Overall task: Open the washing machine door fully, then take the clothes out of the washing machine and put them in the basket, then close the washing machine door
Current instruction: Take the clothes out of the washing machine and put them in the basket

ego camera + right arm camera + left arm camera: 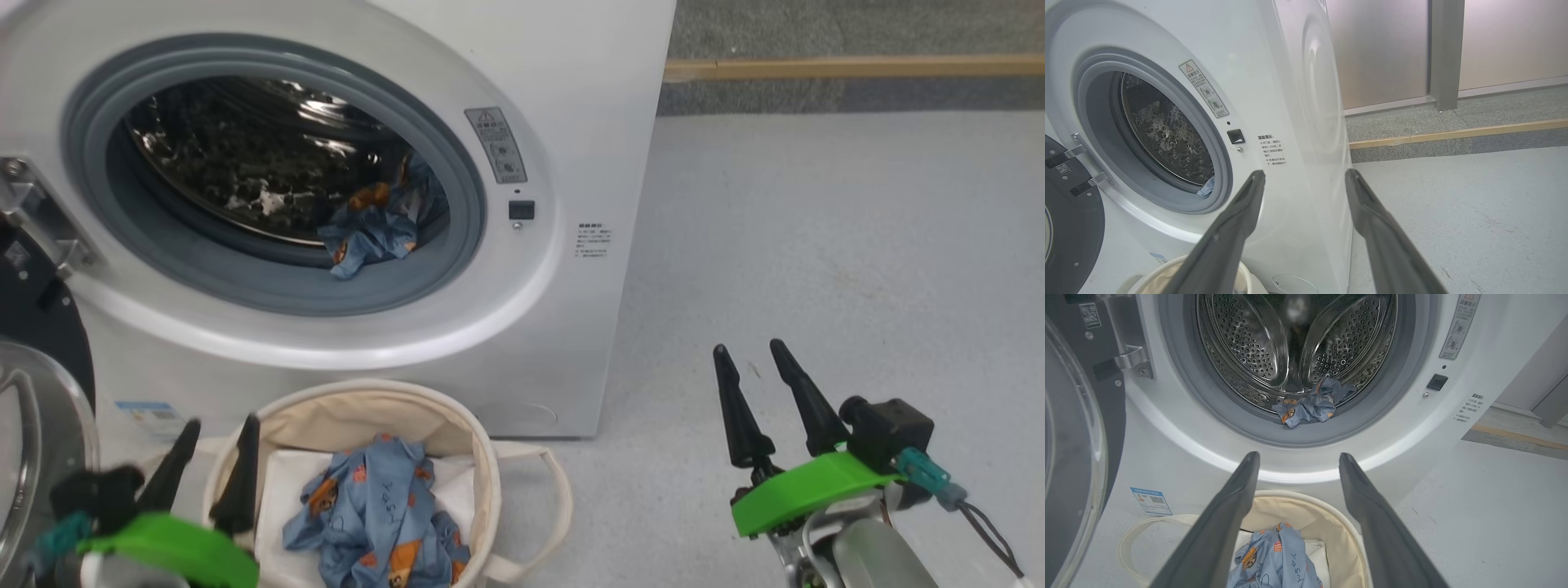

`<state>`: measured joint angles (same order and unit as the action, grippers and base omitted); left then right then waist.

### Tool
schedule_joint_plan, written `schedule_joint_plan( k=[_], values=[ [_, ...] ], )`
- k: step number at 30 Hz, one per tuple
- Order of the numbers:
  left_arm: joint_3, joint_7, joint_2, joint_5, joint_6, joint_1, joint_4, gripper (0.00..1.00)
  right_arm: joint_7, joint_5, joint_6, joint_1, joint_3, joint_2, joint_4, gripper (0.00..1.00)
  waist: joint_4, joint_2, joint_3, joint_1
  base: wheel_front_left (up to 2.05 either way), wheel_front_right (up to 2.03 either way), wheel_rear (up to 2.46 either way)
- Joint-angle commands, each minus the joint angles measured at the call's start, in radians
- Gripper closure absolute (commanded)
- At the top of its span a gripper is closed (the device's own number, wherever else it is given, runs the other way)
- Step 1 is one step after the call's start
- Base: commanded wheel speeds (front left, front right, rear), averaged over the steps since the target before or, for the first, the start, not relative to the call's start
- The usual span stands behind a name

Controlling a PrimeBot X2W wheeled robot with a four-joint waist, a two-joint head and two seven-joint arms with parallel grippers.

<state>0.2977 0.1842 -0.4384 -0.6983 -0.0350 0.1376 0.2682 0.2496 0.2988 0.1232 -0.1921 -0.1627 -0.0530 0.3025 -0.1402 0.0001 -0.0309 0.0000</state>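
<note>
clothes point(371, 229): crumpled blue, orange bears, at front lip of washing machine point(571, 163) mouth; second bundle point(375, 514) in basket point(482, 457) below | left wrist: looks into perforated drum point(1257, 347); right wrist: catches a blue scrap at the seal | door point(33, 425) swung left, bare floor point(816, 245) right | left gripper point(222, 421), right gripper point(748, 347): spread wide, empty

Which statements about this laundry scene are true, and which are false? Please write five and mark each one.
1. The large round black-rimmed glass door stands open. True.
2. The white front-loading washing machine is empty inside. False: a crumpled blue bear-print garment lies at its mouth.
3. The round cream canvas basket holds a second blue bear-print garment. True.
4. The left hand grips cloth. False: it is open and empty.
5. The right hand reaches into the machine. False: it is open over the grey floor, right of the machine.
</note>
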Motion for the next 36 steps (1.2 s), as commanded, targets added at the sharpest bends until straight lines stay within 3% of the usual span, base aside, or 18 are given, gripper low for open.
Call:
schedule_joint_plan(
  k=[1,8,17,22,28,36],
  values=[
    [-0.038,-0.006,-0.033,0.003,0.009,0.081,-0.012,0.0,0.012,-0.01,0.008,-0.044,-0.025,0.003,-0.038,0.0,-0.003,-0.0001,-0.01,0.0,0.0,0.0,0.0],
    [0.015,-0.071,-0.05,0.035,0.076,0.28,0.069,0.0,0.012,-0.028,0.008,-0.083,-0.019,0.003,-0.064,0.0,-0.02,-0.0001,-0.114,0.0,0.0,0.0,0.0],
    [0.082,-0.119,-0.021,0.037,0.152,0.6,0.251,0.0,0.012,-0.031,0.008,-0.14,-0.003,0.003,-0.104,0.0,-0.05,-0.0001,-0.252,0.0,0.0,0.0,0.0],
    [0.143,-0.142,-0.008,0.021,0.164,0.776,0.358,0.0,0.012,-0.031,0.008,-0.165,0.013,0.003,-0.131,0.0,-0.061,-0.0001,-0.342,0.0,0.0,0.0,0.0],
    [0.33,-0.187,-0.01,-0.056,0.165,0.983,0.437,0.0,0.012,-0.032,0.008,-0.188,0.041,0.003,-0.167,0.0,-0.063,-0.0001,-0.46,0.0,0.0,0.0,0.0],
    [0.473,-0.199,-0.014,-0.165,0.166,1.177,0.553,0.0,0.012,-0.035,0.008,-0.208,0.06,0.003,-0.199,0.0,-0.058,-0.0001,-0.553,0.0,0.0,0.0,0.0]
  ],
)
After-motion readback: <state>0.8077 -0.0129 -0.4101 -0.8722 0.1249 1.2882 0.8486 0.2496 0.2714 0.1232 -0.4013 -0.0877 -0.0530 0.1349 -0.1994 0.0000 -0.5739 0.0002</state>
